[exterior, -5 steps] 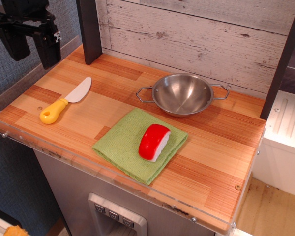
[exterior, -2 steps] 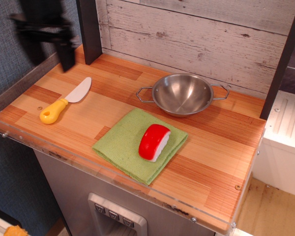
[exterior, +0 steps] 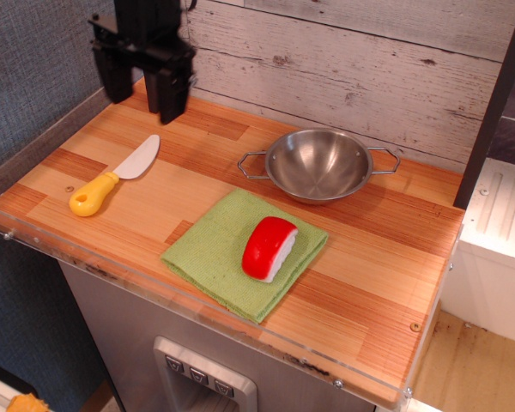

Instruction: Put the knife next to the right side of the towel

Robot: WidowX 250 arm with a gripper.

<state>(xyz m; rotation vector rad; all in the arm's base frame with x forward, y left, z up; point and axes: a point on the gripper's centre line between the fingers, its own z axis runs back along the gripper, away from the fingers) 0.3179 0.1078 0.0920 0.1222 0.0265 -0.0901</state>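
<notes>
The knife (exterior: 112,177) has a white blade and a yellow handle and lies on the wooden counter at the left, handle toward the front edge. The light-green towel (exterior: 213,251) lies flat at the front middle, with a red-and-white toy block (exterior: 269,247) on its right half. My black gripper (exterior: 143,101) hangs above the counter's back left, above and behind the knife's blade. Its two fingers stand apart and hold nothing.
A steel bowl (exterior: 318,164) with two handles stands behind the towel near the plank back wall. A dark post (exterior: 157,34) stands at the back left, right behind the gripper. The counter (exterior: 378,283) ends in a clear plastic front edge; a white unit stands to its right.
My gripper has moved right from the far left edge to above the counter's back left, closer to the knife. The knife, towel, block and bowl have not moved.
</notes>
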